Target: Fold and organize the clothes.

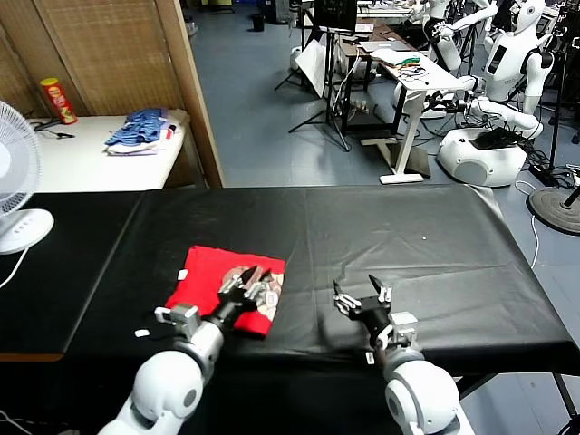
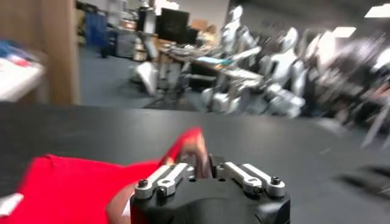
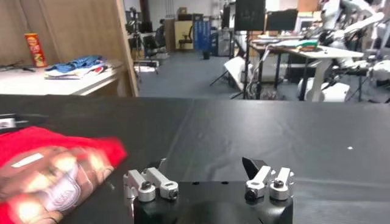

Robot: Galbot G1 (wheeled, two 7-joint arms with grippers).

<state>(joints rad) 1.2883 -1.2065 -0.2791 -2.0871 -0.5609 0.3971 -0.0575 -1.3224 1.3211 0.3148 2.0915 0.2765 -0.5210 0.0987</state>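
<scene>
While the right gripper waits jaws wide, left gripper jaws part over the folded T-shirt.

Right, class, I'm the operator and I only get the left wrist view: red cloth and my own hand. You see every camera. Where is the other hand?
Observer: The right hand is open over the bare black table, beside the red T-shirt and not touching it.
Operator: How does the whole shirt lie?
Observer: It is folded into a compact rectangle near the table's front edge, with the left hand over its cartoon print.
Operator: Anything else nearby?
Observer: A white fan stands at the table's far left.
</scene>
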